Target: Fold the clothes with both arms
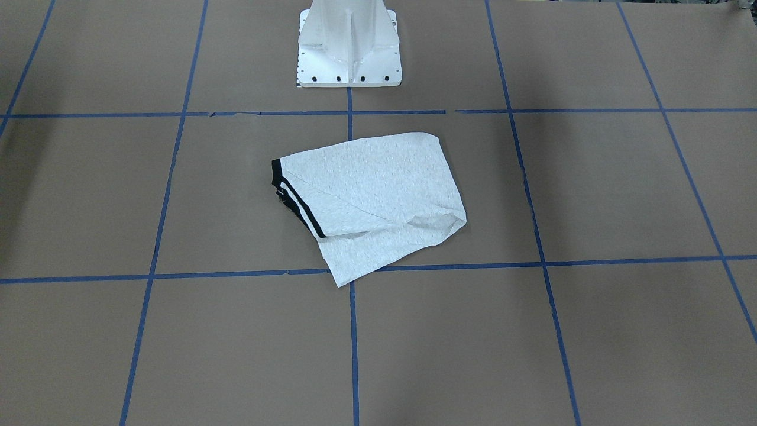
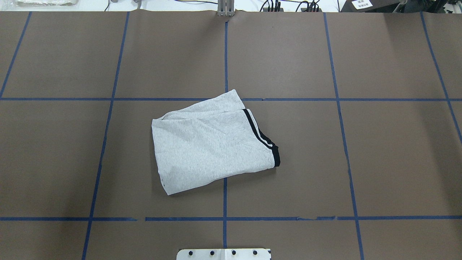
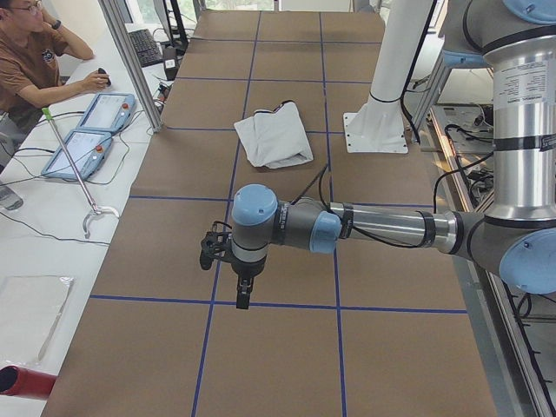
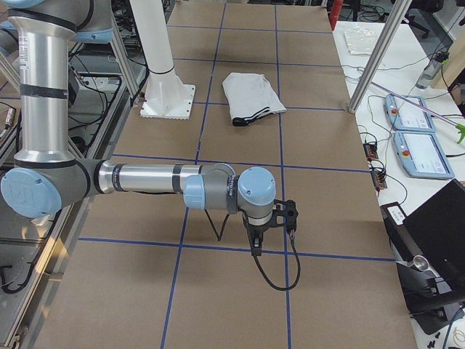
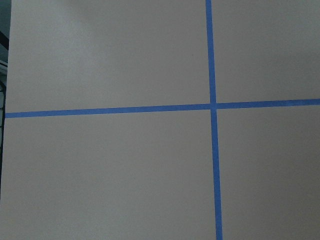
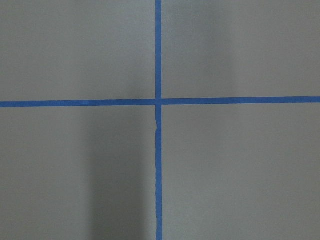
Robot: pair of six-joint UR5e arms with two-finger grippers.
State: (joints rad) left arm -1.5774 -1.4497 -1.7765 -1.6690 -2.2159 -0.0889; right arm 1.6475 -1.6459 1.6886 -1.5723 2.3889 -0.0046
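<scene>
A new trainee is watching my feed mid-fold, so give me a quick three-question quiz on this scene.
1. True or false: neither the left arm nor the right arm touches the shirt.
2. In the overhead view, the shirt's black stripes are on its: A left, B right, C near edge?
3. Fill in: each wrist camera shows only table and crossing ____ tape lines.
Key: 1 true; 2 B; 3 blue.
</scene>
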